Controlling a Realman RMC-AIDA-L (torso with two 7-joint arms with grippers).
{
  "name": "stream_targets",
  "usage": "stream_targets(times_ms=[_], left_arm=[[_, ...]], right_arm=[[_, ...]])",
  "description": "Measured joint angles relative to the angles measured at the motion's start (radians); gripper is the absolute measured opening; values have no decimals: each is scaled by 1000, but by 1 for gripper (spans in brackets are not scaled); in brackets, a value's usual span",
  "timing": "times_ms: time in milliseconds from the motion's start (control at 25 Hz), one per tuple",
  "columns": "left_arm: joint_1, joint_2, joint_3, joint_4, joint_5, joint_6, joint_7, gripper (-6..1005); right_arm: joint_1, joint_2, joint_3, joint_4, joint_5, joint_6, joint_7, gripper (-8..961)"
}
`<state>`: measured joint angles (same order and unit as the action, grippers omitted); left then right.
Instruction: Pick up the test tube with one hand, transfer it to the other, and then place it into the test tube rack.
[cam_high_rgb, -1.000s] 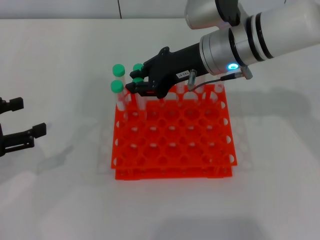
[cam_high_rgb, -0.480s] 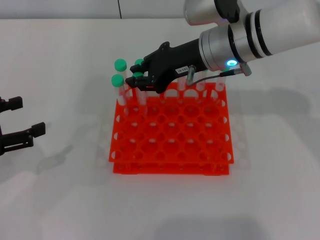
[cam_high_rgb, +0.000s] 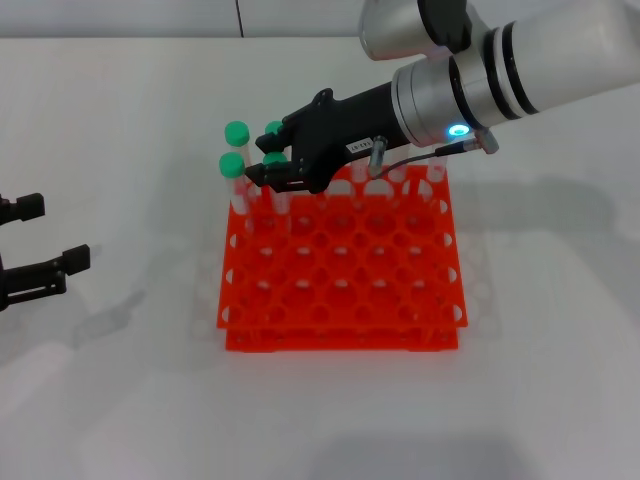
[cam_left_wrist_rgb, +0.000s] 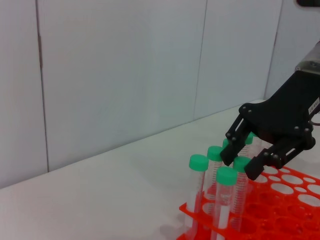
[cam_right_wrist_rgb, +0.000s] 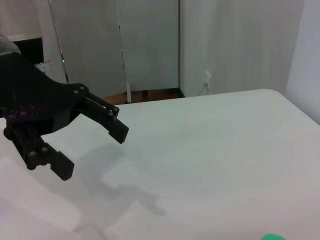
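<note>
In the head view, the right gripper (cam_high_rgb: 268, 165) reaches from the upper right down to the upper-left corner of the test tube rack (cam_high_rgb: 340, 342), which sits at the centre of the white table (cam_high_rgb: 120, 400). It is clenched on the green cap of the test tube (cam_high_rgb: 272, 158), which stands upright in a hole of that corner. Three other green-capped tubes (cam_high_rgb: 232, 165) stand just beside it there. The left gripper (cam_high_rgb: 65, 232) hangs at the left edge of the frame, well apart from the rack, its claw released. In the left wrist view, the right gripper (cam_left_wrist_rgb: 240, 166) comes in from the right, one finger on each side of the test tube (cam_left_wrist_rgb: 242, 162), whose cap is pinched between them. The neighbouring tubes (cam_left_wrist_rgb: 198, 162) stand in the rack (cam_left_wrist_rgb: 190, 209) at the lower right. In the right wrist view, the left gripper (cam_right_wrist_rgb: 92, 152) shows at the left, spread open above the table (cam_right_wrist_rgb: 210, 165), and a green cap (cam_right_wrist_rgb: 272, 237) peeks in at the bottom edge.
</note>
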<state>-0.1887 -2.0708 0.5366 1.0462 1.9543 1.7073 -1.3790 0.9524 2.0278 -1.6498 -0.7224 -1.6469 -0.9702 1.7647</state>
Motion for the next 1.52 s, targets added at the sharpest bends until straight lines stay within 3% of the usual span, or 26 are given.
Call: stream_targets(times_ms=[200, 400, 520, 760, 960, 1200, 1320, 1520], left_arm=[[0, 0, -2, 0, 0, 0, 0, 894], [1, 0, -4, 0, 0, 0, 0, 894], [4, 1, -4, 0, 0, 0, 0, 894], [2, 2, -4, 0, -4, 4, 3, 894], [-6, 4, -4, 0, -11, 10, 24, 895], [-27, 16, -4, -9, -12, 61, 48, 894], [-47, 35, -6, -39, -13, 102, 60, 894], [-75, 69, -6, -110, -14, 129, 65, 895]], right_arm=[[-8, 0, -1, -16, 3, 2, -6, 334], [-11, 0, 0, -27, 13, -2, -8, 558], [-28, -3, 7, -55, 17, -22, -5, 587], [-181, -13, 84, -228, 13, -121, -24, 616], [-345, -11, 247, -281, 43, -276, -149, 615], [-516, -13, 368, -236, 169, -360, -371, 615], [-563, -16, 407, -180, 222, -405, -448, 616], [-582, -17, 482, -54, 235, -480, -545, 618]])
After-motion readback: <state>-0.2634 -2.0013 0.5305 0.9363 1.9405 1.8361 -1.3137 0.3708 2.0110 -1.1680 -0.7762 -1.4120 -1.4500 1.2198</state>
